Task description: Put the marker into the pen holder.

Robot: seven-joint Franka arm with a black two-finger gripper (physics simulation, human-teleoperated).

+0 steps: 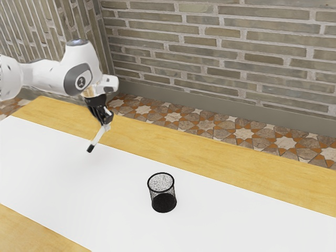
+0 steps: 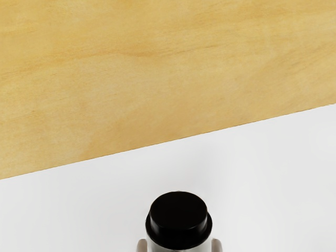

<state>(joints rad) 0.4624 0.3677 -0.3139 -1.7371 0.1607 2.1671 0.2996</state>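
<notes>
Brick wall (image 1: pixel 220 52), end effector (image 1: pixel 107 121) gripping tilted marker (image 1: pixel 97 137), fingers (image 2: pixel 217 246) its width apart

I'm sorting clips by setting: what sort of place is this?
Probably a simulated robot workspace: a white robot arm over a wooden table, a brick wall and patterned floor tiles beyond.

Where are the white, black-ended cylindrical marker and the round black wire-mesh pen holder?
Marker (image 1: pixel 97 137): exterior view, on its white barrel.
Pen holder (image 1: pixel 163 199): exterior view, on its mesh wall.
</notes>
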